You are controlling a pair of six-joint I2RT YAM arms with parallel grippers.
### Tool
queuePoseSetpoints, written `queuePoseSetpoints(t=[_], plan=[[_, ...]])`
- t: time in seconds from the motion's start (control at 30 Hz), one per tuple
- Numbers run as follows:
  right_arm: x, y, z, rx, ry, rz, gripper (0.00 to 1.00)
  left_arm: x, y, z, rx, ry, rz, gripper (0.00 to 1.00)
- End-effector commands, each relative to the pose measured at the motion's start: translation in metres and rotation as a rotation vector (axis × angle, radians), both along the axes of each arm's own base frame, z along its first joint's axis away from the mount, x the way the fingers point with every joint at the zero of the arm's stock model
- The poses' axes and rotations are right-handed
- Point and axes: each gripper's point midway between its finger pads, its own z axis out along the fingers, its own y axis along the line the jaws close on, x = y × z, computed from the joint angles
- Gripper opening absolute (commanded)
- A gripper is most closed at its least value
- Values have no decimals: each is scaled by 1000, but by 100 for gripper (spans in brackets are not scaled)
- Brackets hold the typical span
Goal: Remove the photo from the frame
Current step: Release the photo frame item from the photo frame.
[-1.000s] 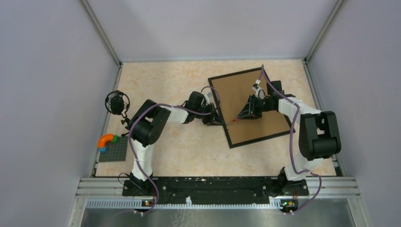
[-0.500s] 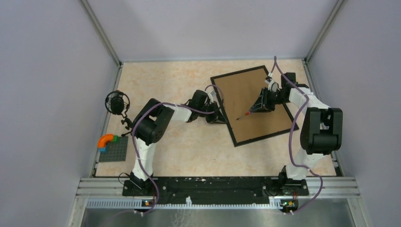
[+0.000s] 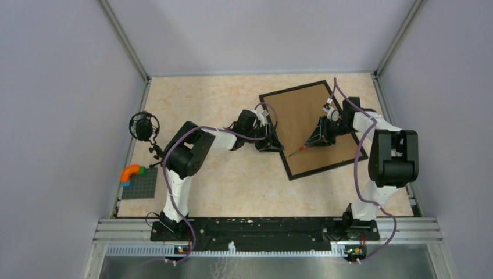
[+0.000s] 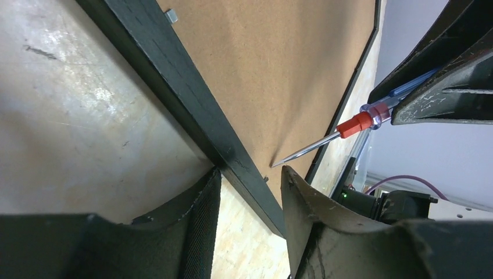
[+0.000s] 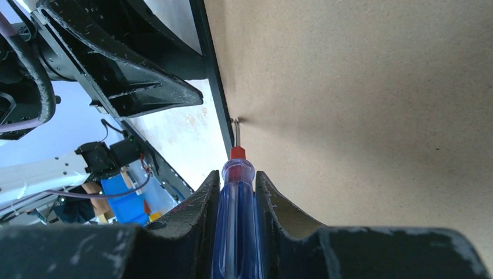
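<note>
A screwdriver (image 4: 354, 123) is clamped in the right gripper (image 5: 238, 177). The frame (image 4: 171, 75) edge is straddled by the left gripper (image 4: 250, 171), its jaws apart.

The thin black rectangular frame (image 4: 192, 110) looks matt, faintly grained. Its brown board back (image 4: 273, 70) is dull, fibrous pressed card. The blue-handled screwdriver (image 4: 354, 124) is glossy clear plastic with a polished metal shaft. The beige marbled tabletop (image 4: 70, 133) has a soft sheen.

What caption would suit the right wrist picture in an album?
Right gripper holding a screwdriver, tip by the black rim of the frame.
</note>
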Motion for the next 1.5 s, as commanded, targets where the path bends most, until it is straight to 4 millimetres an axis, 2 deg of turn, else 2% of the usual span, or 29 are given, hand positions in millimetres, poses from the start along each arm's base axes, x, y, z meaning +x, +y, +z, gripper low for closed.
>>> queuePoseSetpoints(t=[0.0,0.13,0.2,0.37,0.47,0.63,0.73,0.9,1.23,1.47], plan=[[-3,0,-8,-4,-7,23,0,-3,-3,-24,65,3,26,49],[-7,1,-10,-1,7,29,0,-2,1,-39,100,21,33,41],[-8,0,-9,-3,3,36,0,-5,4,-28,57,-1,-7,37],[-8,-1,-9,-14,6,55,0,-3,16,22,-5,-165,-58,37],[-7,-3,-10,-25,-2,58,0,0,15,32,7,-199,-51,40],[-6,-2,-13,-23,6,57,0,-2,5,11,33,-154,-49,45],[-7,-1,-14,-11,22,56,0,0,-5,5,31,-144,-59,48],[-17,3,-16,8,73,69,0,1,-13,-11,41,-95,-44,52],[-33,10,-33,81,247,64,0,2,-8,-41,122,-46,1,48],[-42,16,-26,100,300,88,0,0,-5,-58,177,-23,33,45]])
